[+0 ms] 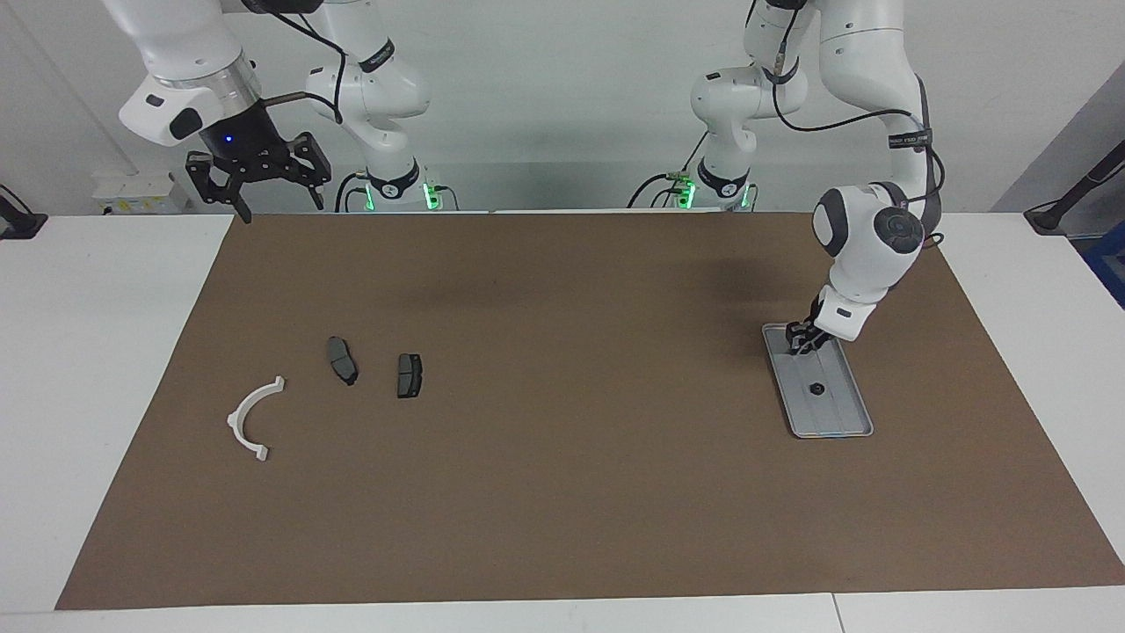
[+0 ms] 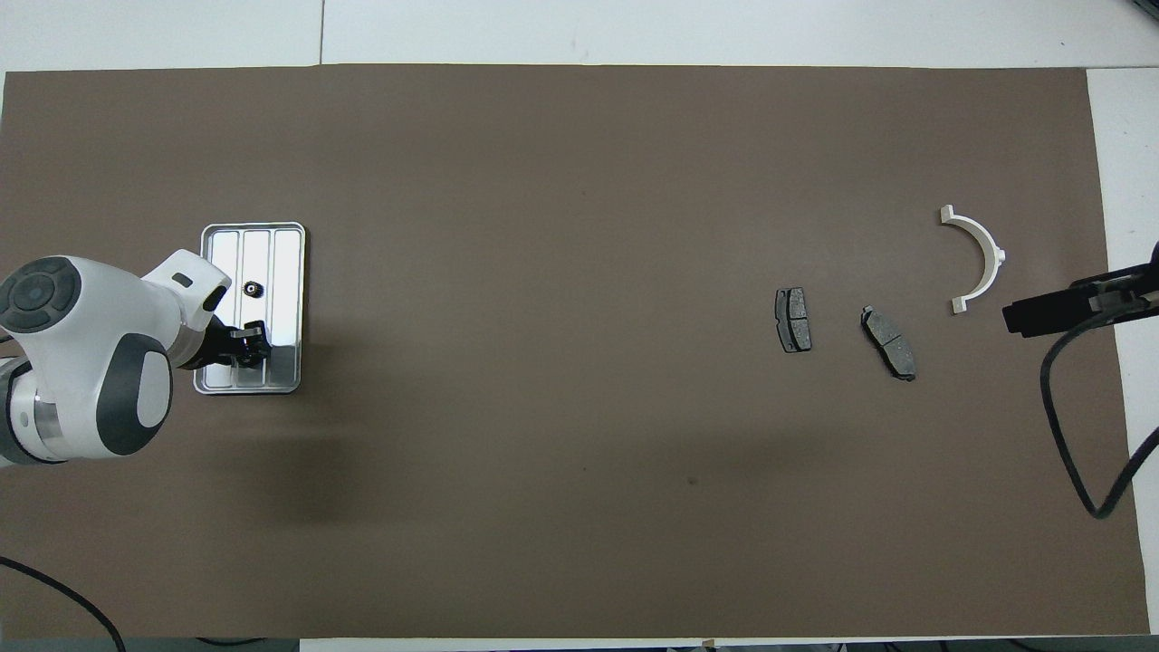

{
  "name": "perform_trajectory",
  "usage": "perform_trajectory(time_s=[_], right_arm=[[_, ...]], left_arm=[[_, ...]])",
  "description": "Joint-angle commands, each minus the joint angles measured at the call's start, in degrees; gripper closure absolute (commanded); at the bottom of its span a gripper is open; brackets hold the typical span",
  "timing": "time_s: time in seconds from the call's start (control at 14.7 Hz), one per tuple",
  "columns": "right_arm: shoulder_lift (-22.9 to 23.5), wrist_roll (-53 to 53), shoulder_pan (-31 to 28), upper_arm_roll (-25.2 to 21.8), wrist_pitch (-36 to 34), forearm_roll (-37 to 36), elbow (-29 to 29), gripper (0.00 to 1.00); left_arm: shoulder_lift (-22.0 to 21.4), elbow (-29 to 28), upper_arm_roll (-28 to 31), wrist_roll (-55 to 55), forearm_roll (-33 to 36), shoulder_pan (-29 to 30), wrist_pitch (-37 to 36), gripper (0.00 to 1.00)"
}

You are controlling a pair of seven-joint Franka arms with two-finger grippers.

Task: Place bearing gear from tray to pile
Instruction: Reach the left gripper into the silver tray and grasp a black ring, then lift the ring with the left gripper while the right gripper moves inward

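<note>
Left gripper (image 1: 802, 338) low over tray (image 1: 851, 420), robot-side end; finger state unreadable. Bearing gear (image 1: 816, 388) mid-tray, untouched. Risk: tiny gear slips from pinch, or fingers shove tray. Right gripper (image 1: 260, 180) waits raised, fingers spread. Pile (image 1: 343, 360) well apart.

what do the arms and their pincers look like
Both arms are glossy white with dark grey joint caps and black cables looped alongside; green lights glow at their bases. The right pincer is black, with a small blue light on the black wrist above it. The left pincer is also black.
</note>
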Motion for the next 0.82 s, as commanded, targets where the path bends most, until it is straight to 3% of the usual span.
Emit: perform_trajectory(time_s=[0.0,0.2,0.34,0.48,0.61,0.75], right_arm=[[-0.2,5.2,2.1,0.5,2.6,0.7,-2.3,0.0],[2.2,10.7,4.9,0.6,6.3,0.2,-3.2,0.0],[2.8,11.3,5.8,0.6,9.9,0.0,-5.1,0.0],[2.8,12.6,7.0,0.6,15.7,-0.1,-9.9,0.0],[3.3,16.3,8.8,0.6,20.5,-0.2,-13.7,0.0],[5.3,18.3,9.5,0.6,21.5,-0.2,-13.7,0.0]], left_arm=[[-0.5,-1.2,0.4,-1.5,0.7,-0.7,0.8,0.58],[-0.5,-1.2,0.4,-1.5,0.7,-0.7,0.6,0.75],[-0.4,-0.7,0.4,-1.6,0.7,-0.7,0.5,0.95],[-0.1,1.5,0.1,-2.0,0.6,-0.9,-0.8,0.98],[0.7,7.0,0.1,-8.2,-0.8,-5.6,-5.8,0.98],[2.5,12.6,0.2,-16.8,-1.3,-12.1,-9.1,0.98]])
